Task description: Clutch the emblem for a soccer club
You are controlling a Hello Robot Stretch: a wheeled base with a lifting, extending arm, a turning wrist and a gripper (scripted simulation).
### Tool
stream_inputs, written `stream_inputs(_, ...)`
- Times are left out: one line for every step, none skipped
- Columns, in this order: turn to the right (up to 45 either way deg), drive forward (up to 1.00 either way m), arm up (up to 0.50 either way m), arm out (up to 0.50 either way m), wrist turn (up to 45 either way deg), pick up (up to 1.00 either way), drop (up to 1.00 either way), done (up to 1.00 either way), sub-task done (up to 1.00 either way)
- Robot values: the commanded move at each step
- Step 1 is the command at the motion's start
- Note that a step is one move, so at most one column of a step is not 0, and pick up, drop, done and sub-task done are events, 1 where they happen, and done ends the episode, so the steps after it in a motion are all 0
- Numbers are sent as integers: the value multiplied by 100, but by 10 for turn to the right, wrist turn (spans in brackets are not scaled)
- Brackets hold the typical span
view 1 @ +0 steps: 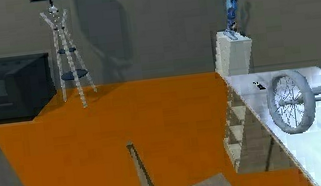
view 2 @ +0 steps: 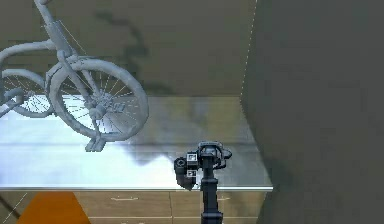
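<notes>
**End effector waited beyond the bicycle, emblem not yet pinned down**

An orange floor [view 1: 122,126] and grey walls framed a pale tabletop [view 2: 200,115] that carried a white bicycle [view 2: 98,98]. The end effector [view 2: 196,163] hung over that tabletop, apart from the bicycle, on its side nearer the dark wall [view 2: 310,100]. How its fingers stood could not be told, nor whether it held anything.

Nothing read plainly as a soccer club's emblem. Two things were candidates. A small dark thing [view 1: 258,87] lay on the tabletop just beside the bicycle's wheel. A blue-and-white thing [view 1: 231,7] stood upright on a white block [view 1: 235,54] farther off, past the bicycle.

The main risk was a grasp on the wrong candidate, since neither shape settled the question. A reach toward the small dark thing would have passed close to the bicycle, where the spokes or a pedal could have snagged the arm. The blue-and-white thing sat high on the block and looked easy to topple with a nudge.

Drawer fronts [view 2: 130,203] ran below the bicycle under the tabletop's edge. Their contents were hidden.
</notes>
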Motion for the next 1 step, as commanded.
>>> stream_inputs(0, 0, 10, 0, 0, 0, 0, 0, 0)
